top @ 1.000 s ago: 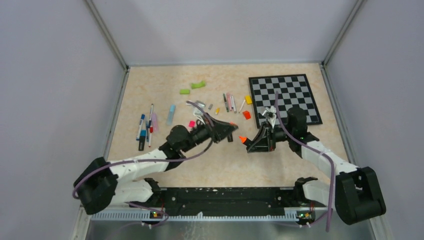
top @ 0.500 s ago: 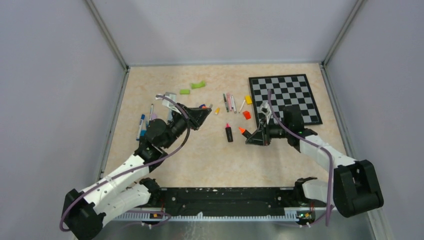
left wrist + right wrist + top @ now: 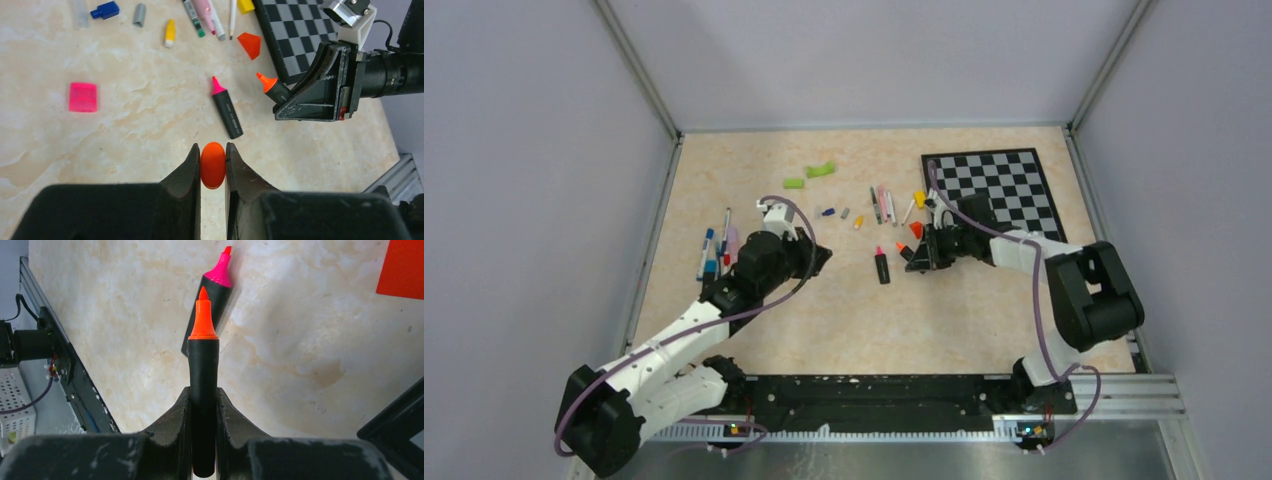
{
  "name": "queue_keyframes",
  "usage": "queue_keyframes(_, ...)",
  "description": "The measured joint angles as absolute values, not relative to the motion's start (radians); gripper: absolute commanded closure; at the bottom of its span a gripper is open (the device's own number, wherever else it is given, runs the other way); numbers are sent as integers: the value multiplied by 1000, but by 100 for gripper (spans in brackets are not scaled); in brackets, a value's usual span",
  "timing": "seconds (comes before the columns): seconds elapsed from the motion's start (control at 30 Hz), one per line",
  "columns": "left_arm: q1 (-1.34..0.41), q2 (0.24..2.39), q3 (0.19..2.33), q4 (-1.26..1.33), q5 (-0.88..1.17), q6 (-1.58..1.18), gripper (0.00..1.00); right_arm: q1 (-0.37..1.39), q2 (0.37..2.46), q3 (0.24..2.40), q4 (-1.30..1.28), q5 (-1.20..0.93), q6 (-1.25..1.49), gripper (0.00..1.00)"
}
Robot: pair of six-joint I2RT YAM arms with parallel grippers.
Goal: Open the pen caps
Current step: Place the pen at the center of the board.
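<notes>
Left gripper [image 3: 212, 151] withdrawn, clamped on one orange cap [image 3: 213, 169]; right gripper [image 3: 203, 393] clamping one orange highlighter [image 3: 203, 357]

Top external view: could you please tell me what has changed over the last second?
The left gripper, shut on the orange cap, drew back to the left, away from the right gripper. The right gripper, shut on the uncapped orange highlighter, moved farther from the arm bases, beside the checkerboard. Nothing was grasped or released. The pink highlighter stayed where it lay.
</notes>
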State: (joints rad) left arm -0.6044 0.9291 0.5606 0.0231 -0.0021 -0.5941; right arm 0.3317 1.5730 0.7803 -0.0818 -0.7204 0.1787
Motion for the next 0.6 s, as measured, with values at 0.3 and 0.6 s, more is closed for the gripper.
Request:
queue_keyframes(0.3,-541,1030,556,19,14,-570,100,363,1750,837,-88,-731,247,54)
queue_keyframes(0.6,-474,1180,589,-24,63,-542,100,373,1724,853,-129,-751,201,38)
